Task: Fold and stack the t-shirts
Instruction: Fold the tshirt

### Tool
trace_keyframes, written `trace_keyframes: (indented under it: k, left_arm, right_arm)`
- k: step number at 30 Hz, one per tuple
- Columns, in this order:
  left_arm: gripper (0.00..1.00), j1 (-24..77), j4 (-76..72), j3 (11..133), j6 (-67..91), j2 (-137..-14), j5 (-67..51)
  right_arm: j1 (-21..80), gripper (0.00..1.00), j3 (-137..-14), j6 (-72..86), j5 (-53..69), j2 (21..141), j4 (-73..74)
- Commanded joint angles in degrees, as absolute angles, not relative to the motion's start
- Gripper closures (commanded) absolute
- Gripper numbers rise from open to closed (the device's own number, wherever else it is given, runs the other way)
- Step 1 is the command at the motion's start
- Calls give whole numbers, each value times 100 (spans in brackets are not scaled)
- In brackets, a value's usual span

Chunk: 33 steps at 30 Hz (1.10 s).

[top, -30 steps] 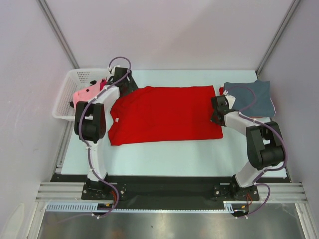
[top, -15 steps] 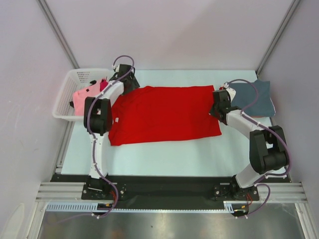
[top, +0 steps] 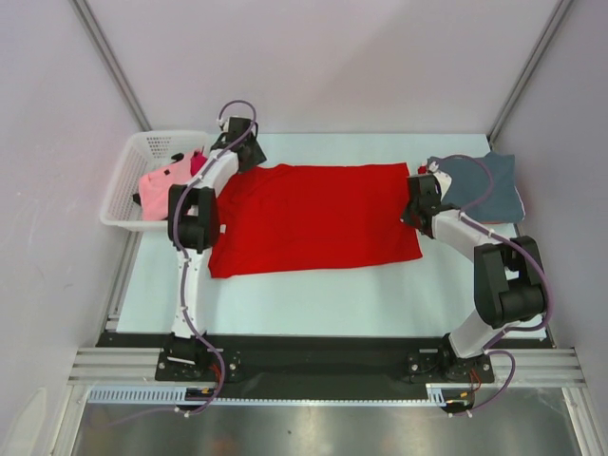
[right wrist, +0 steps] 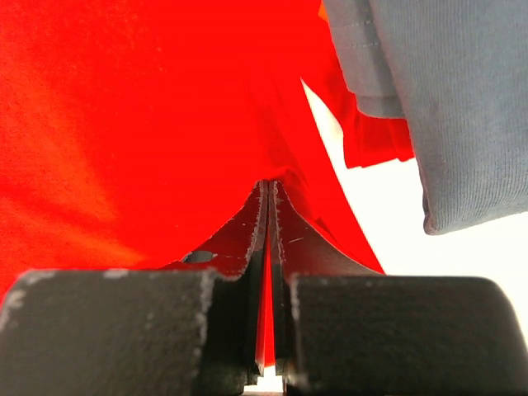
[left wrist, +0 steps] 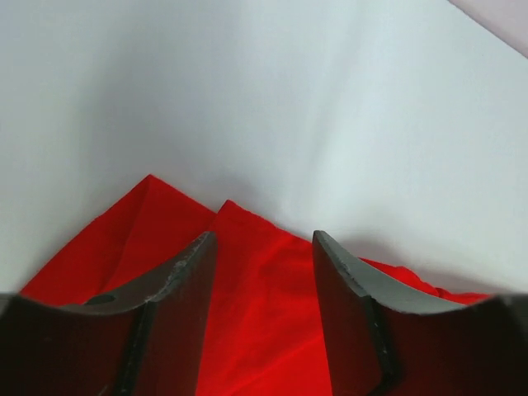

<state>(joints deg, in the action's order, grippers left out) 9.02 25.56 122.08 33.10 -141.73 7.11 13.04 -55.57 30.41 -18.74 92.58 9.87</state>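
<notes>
A bright red t-shirt [top: 313, 218] lies spread flat across the middle of the table. My left gripper [top: 245, 157] is at its far left corner. In the left wrist view the left gripper [left wrist: 264, 239] is open, and red cloth [left wrist: 264, 313] lies between the fingers without being pinched. My right gripper [top: 415, 195] is at the shirt's right edge. In the right wrist view the right gripper [right wrist: 270, 186] is shut on a fold of the red t-shirt [right wrist: 124, 124]. A folded grey-blue t-shirt [top: 484, 185] lies at the far right, its edge [right wrist: 445, 99] close beside the right fingers.
A white lattice basket [top: 128, 180] stands at the table's far left edge and holds pink cloth [top: 161, 180] and a bit of magenta cloth [top: 198, 163]. Bare pale table surface [top: 313, 304] runs along the near side, in front of the red shirt.
The left arm has reached farther toward the red shirt's far left corner, and its jaws have narrowed. The right gripper has shifted slightly away from the bases with the shirt's edge.
</notes>
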Motion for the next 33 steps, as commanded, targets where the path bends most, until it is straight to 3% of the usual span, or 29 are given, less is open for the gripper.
trace_keyframes:
  k: [1,10,18,22,24,25,28,33]
  left_arm:
    - [46,853,2637,12568,3287,-14326,448]
    - [59,791,2514,13034,3586,-14870,-254]
    - [65,800,2075,13412,3981,-15249,-404]
    - [63,756,1767,13439,4087,-15267,-457]
    - [59,668,1582,13465,4043,-15179,-501]
    - [49,633,1521,13474,4026,-15118,-527]
    - [30,484,1406,13474,3885,-14837,-703]
    - [24,475,1450,12772,3359,-13933,-747]
  right_arm:
    - [1283,100,-5528,3120,-1881,9088,809]
    - [1152,100,-5423,3304,-1749,9184,826]
    - [571,91,-4886,3788,-1275,9167,492]
    - [571,76,-4975,3744,-1283,9158,562]
    - [589,66,-4966,3726,-1274,9071,580]
    - [589,61,-4948,3709,-1274,9036,571]
    - [615,57,-4922,3657,-1292,8869,545]
    - [861,56,-5132,3428,-1240,8754,518]
